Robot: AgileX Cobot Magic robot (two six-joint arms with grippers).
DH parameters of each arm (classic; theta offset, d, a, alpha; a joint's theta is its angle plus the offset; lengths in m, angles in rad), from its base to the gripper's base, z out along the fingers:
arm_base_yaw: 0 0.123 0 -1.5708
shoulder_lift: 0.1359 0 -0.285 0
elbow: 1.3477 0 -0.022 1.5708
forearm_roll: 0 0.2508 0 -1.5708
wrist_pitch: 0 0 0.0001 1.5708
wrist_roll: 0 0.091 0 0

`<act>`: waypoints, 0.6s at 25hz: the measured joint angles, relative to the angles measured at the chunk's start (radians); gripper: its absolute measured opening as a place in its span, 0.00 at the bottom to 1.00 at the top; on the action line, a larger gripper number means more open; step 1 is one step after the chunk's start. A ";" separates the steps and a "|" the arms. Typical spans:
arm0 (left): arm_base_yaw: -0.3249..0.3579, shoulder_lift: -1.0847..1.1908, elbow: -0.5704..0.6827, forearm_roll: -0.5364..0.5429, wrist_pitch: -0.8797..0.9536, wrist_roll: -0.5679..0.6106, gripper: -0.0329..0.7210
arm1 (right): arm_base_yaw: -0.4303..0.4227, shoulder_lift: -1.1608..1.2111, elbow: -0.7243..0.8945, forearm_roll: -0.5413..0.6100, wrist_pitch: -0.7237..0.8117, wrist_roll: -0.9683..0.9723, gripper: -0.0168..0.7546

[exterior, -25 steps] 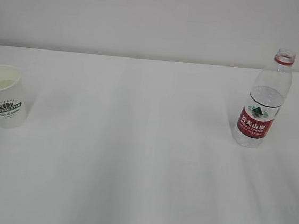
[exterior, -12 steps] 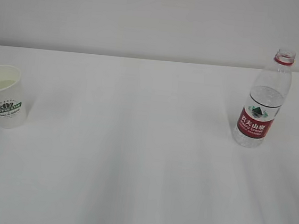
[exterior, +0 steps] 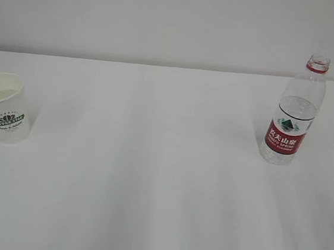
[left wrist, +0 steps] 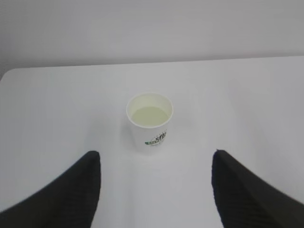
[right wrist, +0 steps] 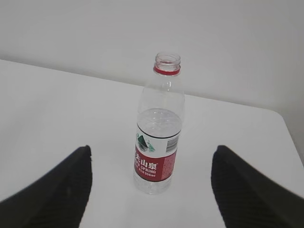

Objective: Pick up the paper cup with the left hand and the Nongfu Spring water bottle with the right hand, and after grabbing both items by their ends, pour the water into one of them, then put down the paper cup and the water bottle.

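On the white worktop (exterior: 149, 177) the paper cup (exterior: 4, 108) stands upright far to the left of the Nongfu Spring water bottle (exterior: 293, 114), which is uncapped and upright, and we judge both are set down with some water (left wrist: 150, 115) showing in the cup. Our left hand (left wrist: 154, 190) hangs short of the cup and our right hand (right wrist: 149, 190) short of the bottle, each with its fingers (left wrist: 71, 190) spread wide and holding nothing. To finish cleanly we should draw both hands straight back from the bottle and cup, so neither gets clipped or tipped.
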 joint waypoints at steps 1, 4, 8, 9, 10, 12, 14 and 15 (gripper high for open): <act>0.000 -0.015 0.000 -0.022 0.021 0.014 0.74 | 0.000 -0.009 0.000 0.000 0.005 0.000 0.79; 0.000 -0.046 0.000 -0.066 0.080 0.059 0.74 | 0.000 -0.028 0.000 -0.004 0.025 -0.002 0.79; 0.000 -0.057 -0.002 -0.106 0.156 0.081 0.74 | 0.000 -0.051 -0.015 -0.008 0.095 -0.002 0.79; 0.000 -0.057 -0.002 -0.113 0.174 0.086 0.74 | 0.000 -0.057 -0.023 -0.008 0.118 -0.002 0.79; 0.000 -0.057 -0.002 -0.117 0.186 0.092 0.74 | 0.000 -0.065 -0.031 -0.008 0.133 -0.002 0.79; 0.000 -0.057 -0.002 -0.134 0.215 0.097 0.74 | 0.000 -0.079 -0.045 -0.008 0.159 -0.002 0.79; 0.000 -0.057 -0.003 -0.151 0.243 0.097 0.74 | 0.000 -0.091 -0.055 -0.008 0.182 -0.002 0.79; 0.000 -0.057 -0.003 -0.156 0.253 0.097 0.74 | 0.000 -0.097 -0.060 -0.008 0.192 -0.002 0.79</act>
